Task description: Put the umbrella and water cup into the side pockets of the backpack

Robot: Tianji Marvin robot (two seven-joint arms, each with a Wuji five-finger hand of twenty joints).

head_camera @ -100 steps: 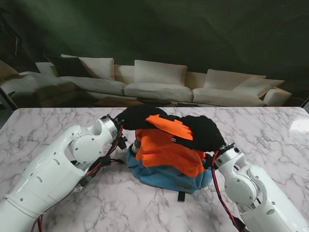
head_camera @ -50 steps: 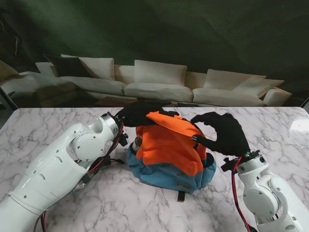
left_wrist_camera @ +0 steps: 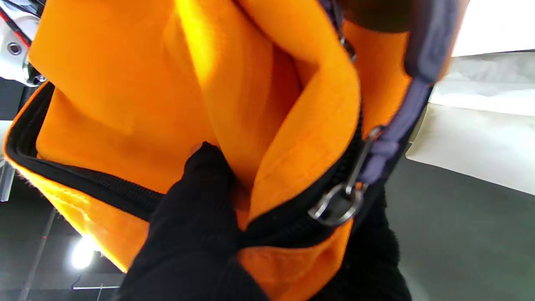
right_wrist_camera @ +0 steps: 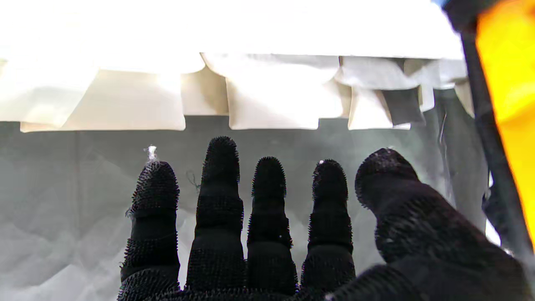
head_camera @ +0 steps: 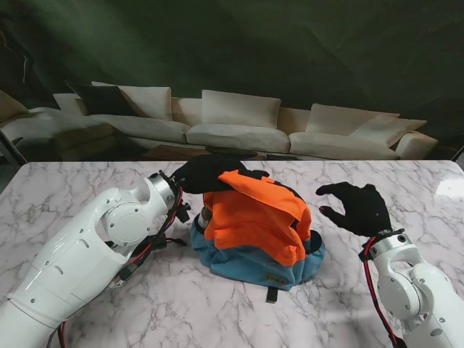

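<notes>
Stand view: soft, floppy backpack (head_camera: 254, 228) slumps on the marble tabletop (head_camera: 87, 181), likely light and prone to sag; grip its zipper rim. Left hand (head_camera: 203, 174) pinches that orange top edge. Right hand (head_camera: 359, 209), fingers spread and empty, hovers just beside it. Beyond both hands, a pale sofa (head_camera: 239, 127).

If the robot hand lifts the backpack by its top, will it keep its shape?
Probably not. The backpack looks soft: its orange fabric folds where the left robot hand pinches it. It slumps on the table, so it would likely sag.
</notes>
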